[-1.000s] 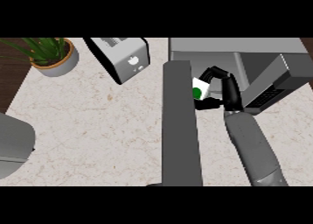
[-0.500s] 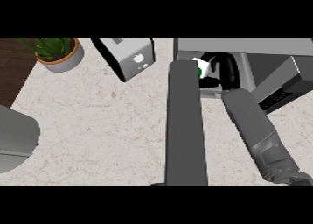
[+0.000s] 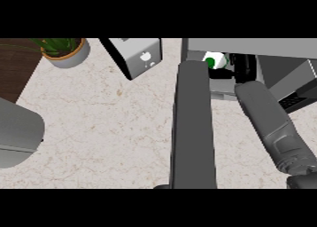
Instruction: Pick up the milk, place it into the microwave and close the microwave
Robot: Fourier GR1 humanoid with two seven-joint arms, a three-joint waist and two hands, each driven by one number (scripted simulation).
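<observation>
While the right hand [image 3: 234, 66] reaches into the microwave [image 3: 253, 46] at the counter's far right edge, its black fingers are open beside the milk [image 3: 213, 60], a white carton with a green patch, just inside the opening.

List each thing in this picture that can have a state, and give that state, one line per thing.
microwave: open, its door swung out over the counter.
milk: upright inside the microwave's opening, let go.
right hand: reaching into the microwave, open beside the milk.
left hand: not in view.
potted plant: upright on the counter.
toaster: standing on the counter, nothing seen in it.
</observation>
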